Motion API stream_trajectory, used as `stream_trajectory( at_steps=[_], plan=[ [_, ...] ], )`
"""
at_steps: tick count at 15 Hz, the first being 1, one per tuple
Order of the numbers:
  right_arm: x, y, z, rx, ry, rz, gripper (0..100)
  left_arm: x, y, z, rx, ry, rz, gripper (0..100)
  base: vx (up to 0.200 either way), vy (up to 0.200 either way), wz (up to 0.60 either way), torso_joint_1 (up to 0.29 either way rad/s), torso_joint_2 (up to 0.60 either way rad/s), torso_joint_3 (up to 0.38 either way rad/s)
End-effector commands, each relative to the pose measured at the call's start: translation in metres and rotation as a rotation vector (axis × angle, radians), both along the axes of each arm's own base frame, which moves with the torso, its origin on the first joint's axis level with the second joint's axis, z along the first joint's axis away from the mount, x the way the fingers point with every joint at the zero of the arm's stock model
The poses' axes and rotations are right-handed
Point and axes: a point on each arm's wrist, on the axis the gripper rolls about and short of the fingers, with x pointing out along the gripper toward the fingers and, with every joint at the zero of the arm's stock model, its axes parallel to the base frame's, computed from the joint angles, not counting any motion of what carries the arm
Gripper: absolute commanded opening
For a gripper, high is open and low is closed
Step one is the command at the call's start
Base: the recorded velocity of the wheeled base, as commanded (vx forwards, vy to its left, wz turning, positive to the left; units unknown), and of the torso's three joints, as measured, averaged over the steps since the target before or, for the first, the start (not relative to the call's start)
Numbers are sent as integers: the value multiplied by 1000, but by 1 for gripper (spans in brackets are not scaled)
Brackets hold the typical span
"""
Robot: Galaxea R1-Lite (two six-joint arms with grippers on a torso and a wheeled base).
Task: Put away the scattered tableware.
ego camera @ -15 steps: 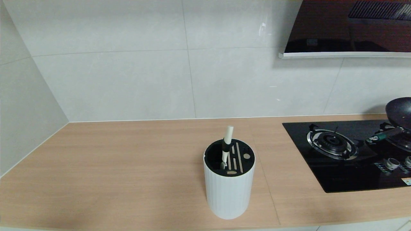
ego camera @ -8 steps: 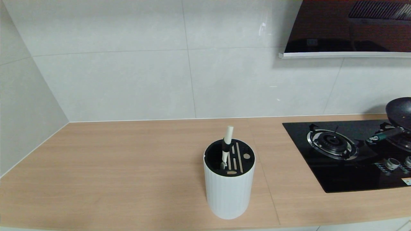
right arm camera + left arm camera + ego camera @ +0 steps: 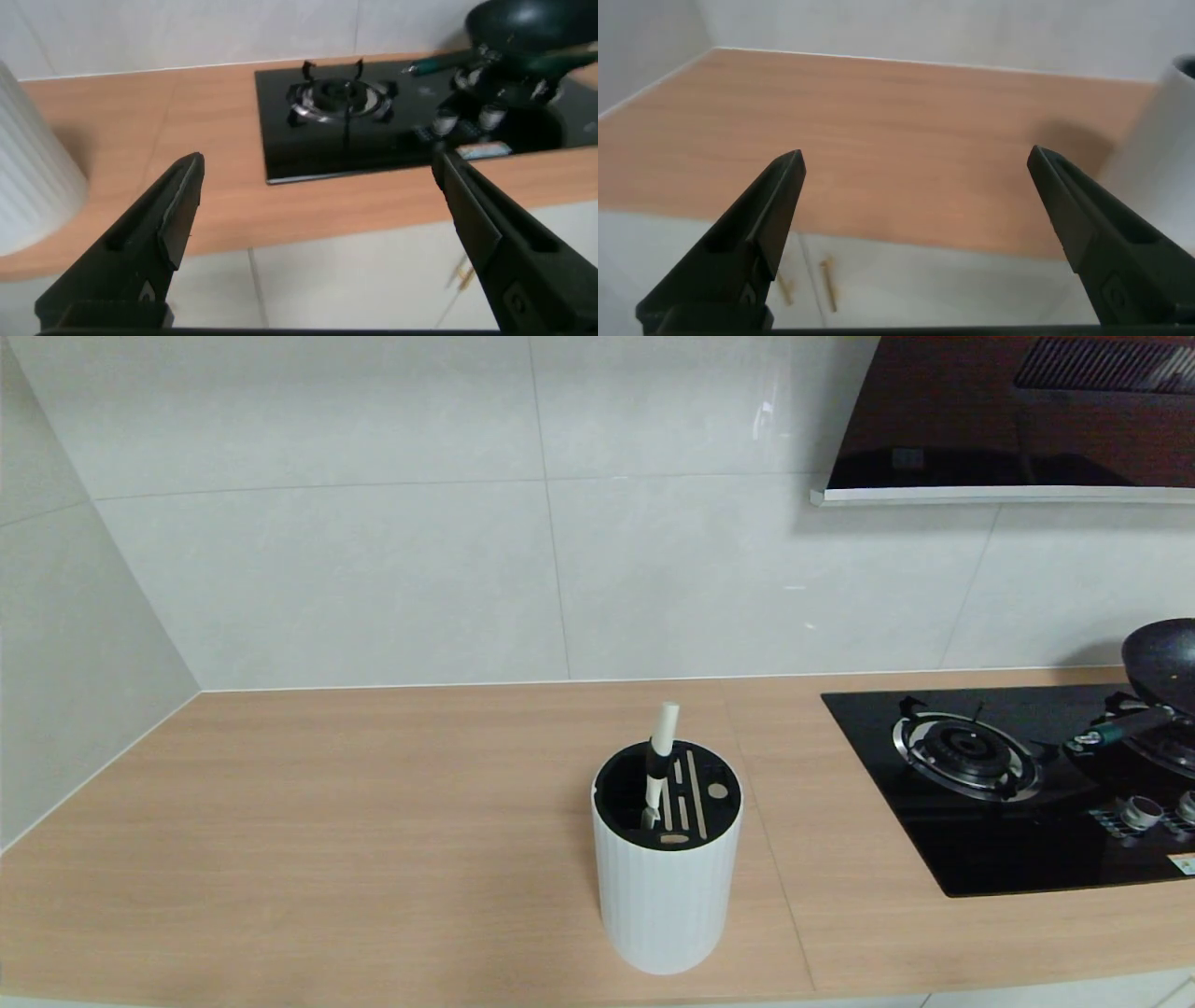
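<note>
A white ribbed utensil holder (image 3: 667, 887) is seen standing upright on the wooden countertop (image 3: 373, 803), close to its front edge and to the left of the hob. Its top is closed by a black insert (image 3: 702, 791) cut with narrow slots and an open compartment on the left. One utensil (image 3: 659, 756), with a cream handle and a black collar, is held in the open compartment, leaning slightly; its working end is hidden inside, so it may be a knife, but that cannot be told.

The left gripper (image 3: 913, 159) is held low in front of the counter edge, its dark fingers (image 3: 747, 243) spread wide with nothing between them; the holder (image 3: 1158, 140) is seen beyond one side. The right gripper (image 3: 318, 161) is likewise held before the counter edge, its fingers (image 3: 140, 243) spread apart and gripping nothing, well apart from the holder (image 3: 28, 177).

A black glass hob (image 3: 1008, 803) with gas burners is set into the countertop on the right, and a dark pan (image 3: 1162, 658) is placed on its far burner. A range hood (image 3: 1008, 420) is mounted above on the tiled wall. Cabinet doors with slim gold handles (image 3: 827, 285) are seen below the counter.
</note>
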Motion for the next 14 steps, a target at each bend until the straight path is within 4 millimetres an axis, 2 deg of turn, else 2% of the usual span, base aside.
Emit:
stream_trajectory(
  at_steps=[1,6,14],
  plan=[
    [1,0,-2,-12,9,2,100,1,-1,-3,15,14,-36,100,0,0,0,0,0,0],
    [1,1,-1,-21,9,36,100,1,-3,-7,99,53,-122,100,0,0,0,0,0,0],
    [2,3,-2,-79,33,135,100,1,-3,-7,75,51,-123,100,0,0,0,0,0,0]
  ],
)
